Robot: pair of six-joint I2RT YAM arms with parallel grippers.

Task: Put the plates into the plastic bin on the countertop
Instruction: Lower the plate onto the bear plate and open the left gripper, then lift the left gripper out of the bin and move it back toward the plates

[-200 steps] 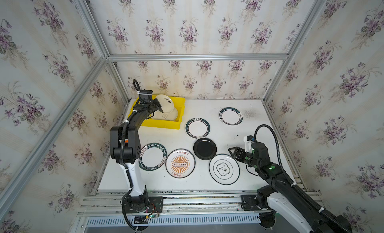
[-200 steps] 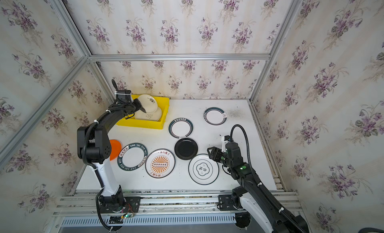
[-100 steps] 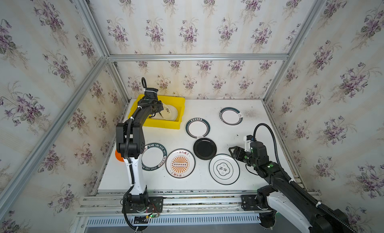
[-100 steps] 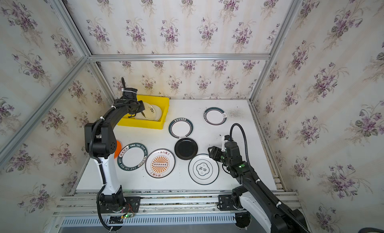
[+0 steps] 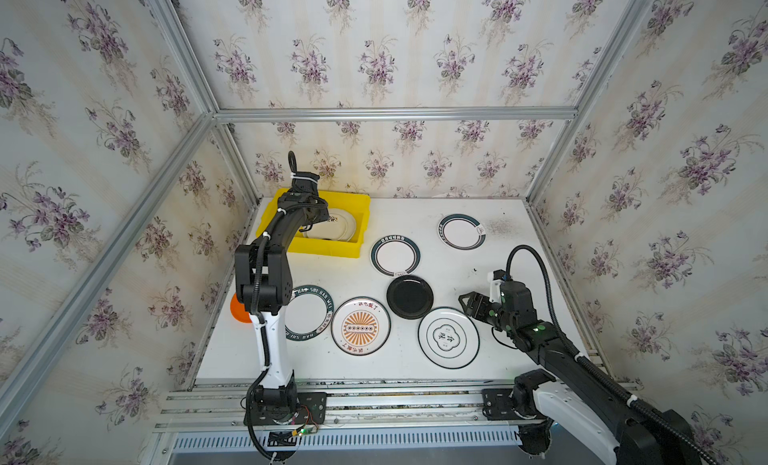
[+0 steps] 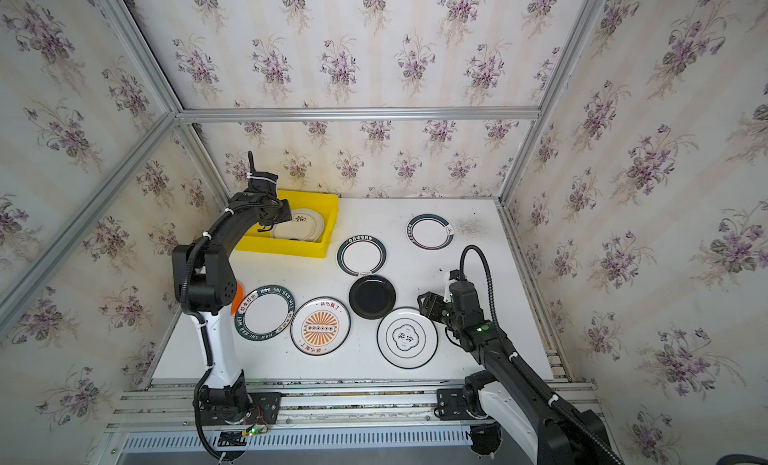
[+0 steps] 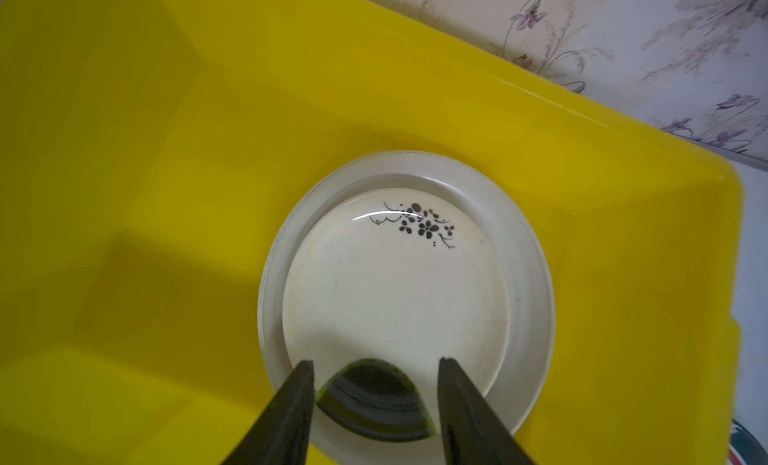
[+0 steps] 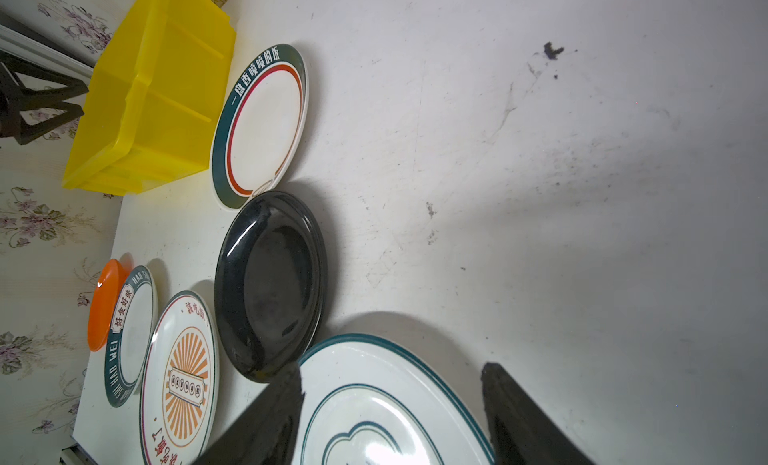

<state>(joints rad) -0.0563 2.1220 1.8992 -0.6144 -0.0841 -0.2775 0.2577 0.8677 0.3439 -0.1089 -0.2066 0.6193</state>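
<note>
My left gripper (image 7: pixel 376 361) hangs open inside the yellow plastic bin (image 5: pixel 324 247), over a small cream plate (image 7: pixel 395 284) with a flower sprig. That plate lies free on a larger cream plate (image 7: pixel 528 276). My right gripper (image 8: pixel 392 369) stands open low over the rim of a white plate with a green emblem (image 5: pixel 448 337), holding nothing. On the countertop (image 5: pixel 457 272) lie a black plate (image 5: pixel 409 296), an orange-sunburst plate (image 5: pixel 360 326), green-rimmed plates (image 5: pixel 395 256) (image 5: pixel 461 231) (image 5: pixel 309 313), and an orange plate (image 5: pixel 239 311) half hidden by the left arm.
The bin sits in the back left corner against the papered wall. Aluminium rails frame the countertop. A dark curved shape (image 7: pixel 374 400) shows between the left fingers; I cannot tell what it is. Scuff marks (image 8: pixel 552 49) dot the right side.
The left gripper lowered the tilted cream plate into the bin and opened; the plate now lies flat on the one below. The right arm has barely moved.
</note>
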